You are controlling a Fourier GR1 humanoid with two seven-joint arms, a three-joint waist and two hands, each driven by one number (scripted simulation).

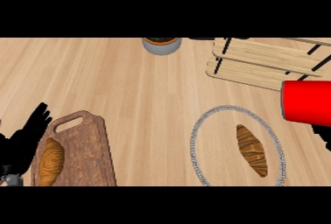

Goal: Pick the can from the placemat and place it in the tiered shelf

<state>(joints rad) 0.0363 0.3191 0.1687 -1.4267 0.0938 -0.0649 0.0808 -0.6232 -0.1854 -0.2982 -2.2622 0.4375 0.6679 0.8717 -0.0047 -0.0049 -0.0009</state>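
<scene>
Head view: red can point(309, 101) aloft, right hand point(322, 134) mostly hidden, grip unclear; left hand point(26, 135) open. Risk: can striking tiered shelf point(265, 61) edge.

Black robot hand point(22, 140) — seemingly grey-wristed

Light wooden counter point(129, 83) is carrying five things directly on its top. A dark wooden cutting board point(87, 153) is lying at lower left with a croissant point(51, 162) on it, and a round silver-rimmed placemat point(213, 131) is lying at lower right with a second croissant point(252, 150) on it. A tiered shelf point(268, 61) of pale wood is standing at upper right, and a grey pot point(161, 45) is sitting at the top edge.
</scene>
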